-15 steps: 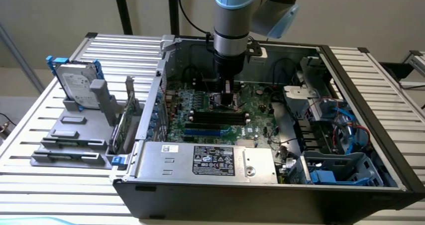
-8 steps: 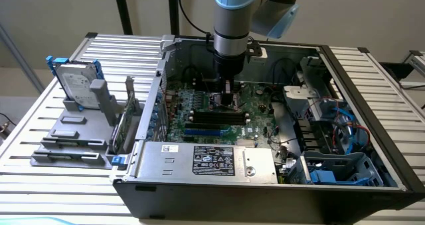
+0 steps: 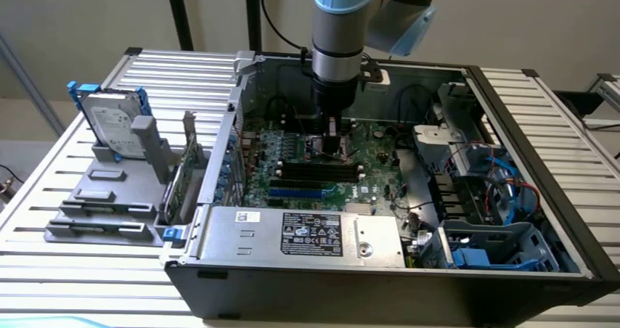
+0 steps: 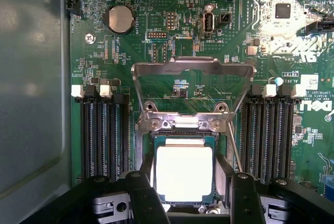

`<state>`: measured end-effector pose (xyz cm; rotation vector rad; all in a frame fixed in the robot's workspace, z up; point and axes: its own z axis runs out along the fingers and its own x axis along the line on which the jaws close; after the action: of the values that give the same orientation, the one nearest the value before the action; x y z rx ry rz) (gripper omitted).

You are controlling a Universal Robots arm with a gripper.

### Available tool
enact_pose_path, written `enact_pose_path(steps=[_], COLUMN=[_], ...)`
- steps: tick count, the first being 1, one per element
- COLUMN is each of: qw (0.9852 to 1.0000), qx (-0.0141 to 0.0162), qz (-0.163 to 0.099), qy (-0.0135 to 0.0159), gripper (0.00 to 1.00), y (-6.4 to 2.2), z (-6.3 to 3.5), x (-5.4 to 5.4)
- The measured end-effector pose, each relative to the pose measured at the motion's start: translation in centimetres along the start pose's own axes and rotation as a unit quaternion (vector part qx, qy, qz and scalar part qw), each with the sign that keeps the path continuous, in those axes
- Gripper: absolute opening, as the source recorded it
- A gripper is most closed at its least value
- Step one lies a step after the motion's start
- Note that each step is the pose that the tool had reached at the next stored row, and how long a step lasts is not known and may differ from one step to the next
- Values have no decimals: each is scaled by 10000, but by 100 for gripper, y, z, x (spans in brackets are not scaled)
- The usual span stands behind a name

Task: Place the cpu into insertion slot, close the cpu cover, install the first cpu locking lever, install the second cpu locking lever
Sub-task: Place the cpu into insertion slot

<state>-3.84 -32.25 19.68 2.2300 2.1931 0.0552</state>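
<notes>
The cpu [image 4: 184, 172] lies flat in the insertion slot [image 4: 156, 130] on the green motherboard, silvery face up. The cpu cover [image 4: 193, 70], a silvery frame with a window, stands swung up and back from the socket on its hinge. A thin locking lever [image 4: 233, 148] runs along one side of the socket, raised. My gripper [image 4: 193, 198] hovers just over the cpu, open, its black fingers [image 4: 143, 192] straddling the chip. In the exterior view the gripper [image 3: 335, 148] points straight down into the open computer case onto the motherboard [image 3: 373, 161].
Black memory slots [image 4: 102, 130] flank the socket on both sides. The case walls [image 3: 542, 161], power supply [image 3: 300, 234], drive cage with blue cables [image 3: 484, 190] and a hard drive [image 3: 112, 117] on a grey stand surround the work area.
</notes>
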Motion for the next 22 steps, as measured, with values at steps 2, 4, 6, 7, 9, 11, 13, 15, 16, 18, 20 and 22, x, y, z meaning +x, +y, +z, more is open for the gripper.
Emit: enact_pose_path(steps=[2, 4, 6, 7, 9, 11, 13, 15, 16, 18, 20, 22], qw=[10000, 10000, 10000, 10000, 10000, 10000, 10000, 10000, 10000, 10000, 10000, 10000], qx=[0, 0, -1, -5, -2, 0, 1, 4, 6, 6, 7, 6], qz=[0, 0, 0, -1, -1, -1, 0, 1, 0, 0, 0, 0], qy=[-1, -1, -2, 2, 0, -2, -3, -3, -3, -2, -2, -2], gripper=[55, 55, 55, 55, 56, 62, 62, 62, 62, 62, 62, 60], y=[0, 1, 1, 3, 2, 1, 1, 2, 3, 4, -3, -25], z=[0, 1, 1, 4, 3, 1, -11, -51, -75, -119, -160, -202], x=[0, 0, 0, 1, 1, 0, 0, 1, 1, 2, 0, -3])
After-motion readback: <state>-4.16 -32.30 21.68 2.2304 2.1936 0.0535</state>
